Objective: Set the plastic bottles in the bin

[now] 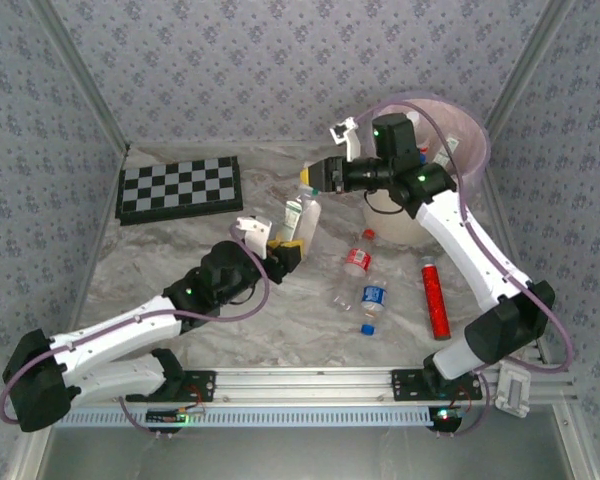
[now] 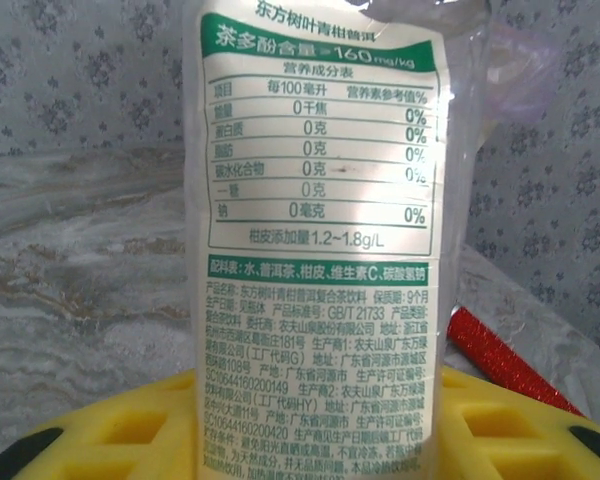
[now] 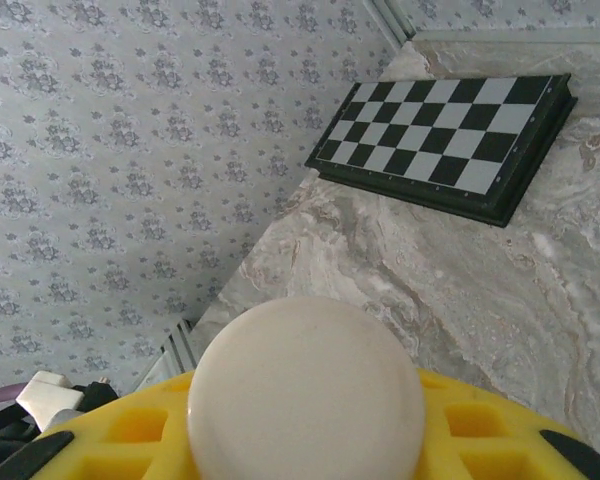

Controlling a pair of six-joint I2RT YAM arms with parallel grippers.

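One plastic bottle [image 1: 302, 215] with a white-and-green label stands upright over the table's middle, held from two sides. My left gripper [image 1: 290, 250] is shut on its lower body; in the left wrist view the label [image 2: 320, 250] stands between the yellow fingers [image 2: 130, 430]. My right gripper [image 1: 316, 175] is shut on the top of this bottle, and its cream cap [image 3: 305, 390] sits between the yellow fingers [image 3: 500, 440]. Two more bottles lie on the table, one red-labelled [image 1: 353, 268] and one blue-labelled [image 1: 373, 298]. The bin [image 1: 477, 150] with its pink liner stands at the back right.
A slim red cylinder [image 1: 437, 298] lies to the right of the loose bottles, also seen as a red cylinder [image 2: 505, 360] past the held bottle. The blue cap [image 1: 368, 328] on the blue-labelled bottle points to the front. A chessboard [image 1: 180, 188] lies at the back left. Patterned walls close the table in.
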